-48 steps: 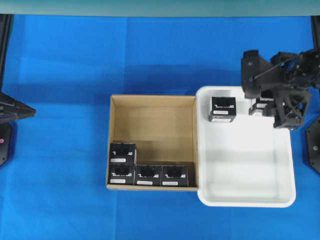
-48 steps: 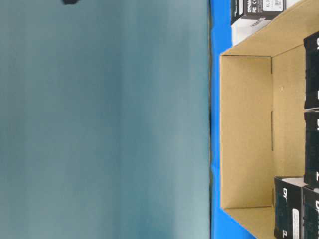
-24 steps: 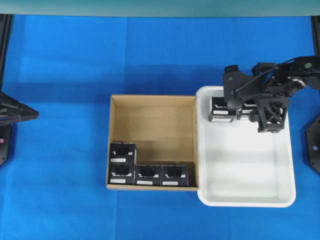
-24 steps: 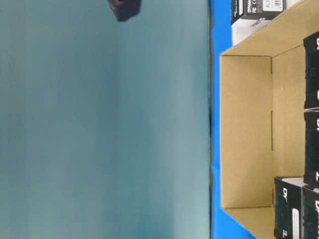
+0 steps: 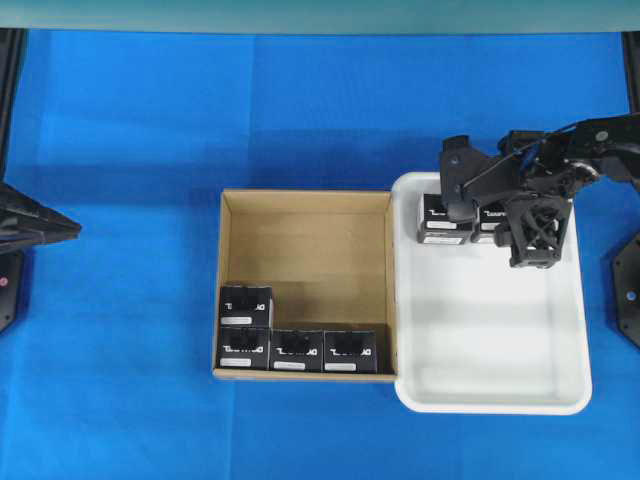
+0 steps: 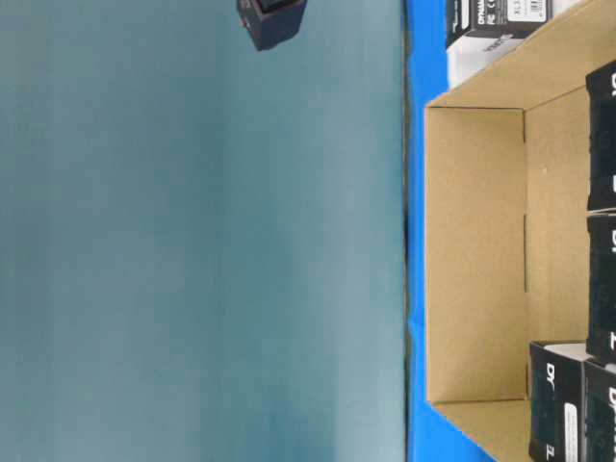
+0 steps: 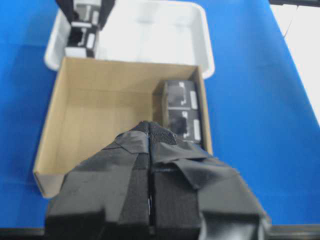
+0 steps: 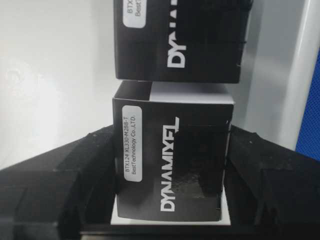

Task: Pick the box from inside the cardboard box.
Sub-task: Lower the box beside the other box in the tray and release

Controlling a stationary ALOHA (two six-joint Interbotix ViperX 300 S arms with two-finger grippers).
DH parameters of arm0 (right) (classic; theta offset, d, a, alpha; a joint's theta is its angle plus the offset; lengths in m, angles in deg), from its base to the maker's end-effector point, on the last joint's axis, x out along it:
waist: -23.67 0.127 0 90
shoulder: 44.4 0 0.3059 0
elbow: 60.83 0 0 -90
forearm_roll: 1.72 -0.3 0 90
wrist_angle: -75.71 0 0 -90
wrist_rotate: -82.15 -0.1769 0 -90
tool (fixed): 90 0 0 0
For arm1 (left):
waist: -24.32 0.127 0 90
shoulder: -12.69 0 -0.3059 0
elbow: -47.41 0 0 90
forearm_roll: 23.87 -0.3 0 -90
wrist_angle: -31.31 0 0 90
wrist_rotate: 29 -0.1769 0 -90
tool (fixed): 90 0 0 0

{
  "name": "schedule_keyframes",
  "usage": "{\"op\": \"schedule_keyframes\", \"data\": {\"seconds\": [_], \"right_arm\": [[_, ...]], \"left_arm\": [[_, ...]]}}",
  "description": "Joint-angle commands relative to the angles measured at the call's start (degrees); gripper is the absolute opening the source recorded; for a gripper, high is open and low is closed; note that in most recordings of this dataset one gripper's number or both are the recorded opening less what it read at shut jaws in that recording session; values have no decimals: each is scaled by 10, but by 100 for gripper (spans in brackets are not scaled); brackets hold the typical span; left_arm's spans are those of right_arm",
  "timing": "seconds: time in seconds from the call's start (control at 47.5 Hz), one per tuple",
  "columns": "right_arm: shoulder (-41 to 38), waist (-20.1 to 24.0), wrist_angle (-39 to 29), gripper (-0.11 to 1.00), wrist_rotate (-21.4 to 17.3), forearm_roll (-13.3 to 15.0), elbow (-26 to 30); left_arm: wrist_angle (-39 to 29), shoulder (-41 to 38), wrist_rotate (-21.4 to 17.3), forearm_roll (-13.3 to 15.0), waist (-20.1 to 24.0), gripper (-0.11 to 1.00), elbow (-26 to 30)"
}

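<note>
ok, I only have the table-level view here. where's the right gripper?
Observer: The right gripper is over the tray's top-left corner in the overhead view, shut on a box.
Operator: Anything else in the tray?
Observer: A second box, right beside the gripped one.
Operator: How many in the cardboard box?
Observer: It holds four boxes, clustered at its bottom-left in the overhead view.
</note>
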Motion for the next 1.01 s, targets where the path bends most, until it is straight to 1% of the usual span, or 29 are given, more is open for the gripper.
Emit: {"op": "schedule_keyframes", "data": {"seconds": [0.0,0.231,0.252,0.294,0.336,0.379,0.442,0.589,0.799,0.988], "right_arm": [[-2,-1,7,61,-2,1,2],[-5,0,18,61,-3,1,1],[-7,-1,18,63,-4,1,2],[-8,0,18,70,-4,1,2],[-9,-1,18,81,-4,1,2],[-9,0,19,89,-4,1,1],[-9,0,23,95,-4,1,2],[-9,0,27,93,-5,1,3],[11,-1,4,93,-7,-3,15],[65,-2,-39,93,-44,2,47]], "left_arm": [[5,-6,1,-1,0,-7,16],[4,-5,1,-1,0,-7,18],[5,-5,1,-1,0,-7,18],[5,-5,1,-2,1,-7,18],[5,-6,1,-1,0,-7,18],[5,-6,1,-1,0,-7,18],[5,-6,1,-2,1,-7,18],[5,-6,2,-1,0,-7,18],[5,-5,2,-1,0,-7,18],[4,-6,1,-2,0,-7,18]]}}
